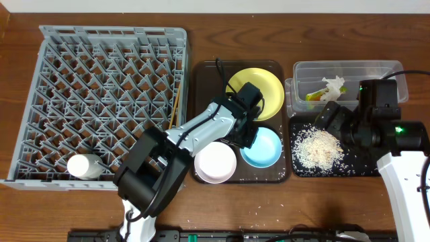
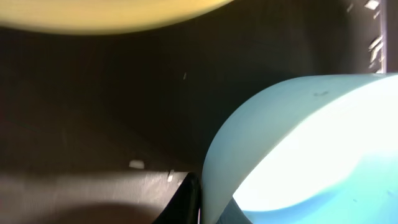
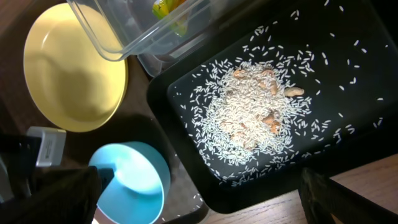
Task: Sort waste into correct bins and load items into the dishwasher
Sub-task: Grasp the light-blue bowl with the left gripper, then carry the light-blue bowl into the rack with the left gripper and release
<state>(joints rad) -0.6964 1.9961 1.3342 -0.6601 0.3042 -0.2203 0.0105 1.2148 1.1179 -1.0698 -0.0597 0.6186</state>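
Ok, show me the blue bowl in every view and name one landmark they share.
Overhead: blue bowl at the brown tray's lower right, beside the white bowl.
Left wrist: blue bowl fills the lower right, close up.
Right wrist: blue bowl at lower left.
Shared landmark: the yellow plate, above the bowl in every view.

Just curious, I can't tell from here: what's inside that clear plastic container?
A crumpled white wrapper and yellow-green scraps lie in the clear container. The right arm covers its lower right part, so anything there is hidden.
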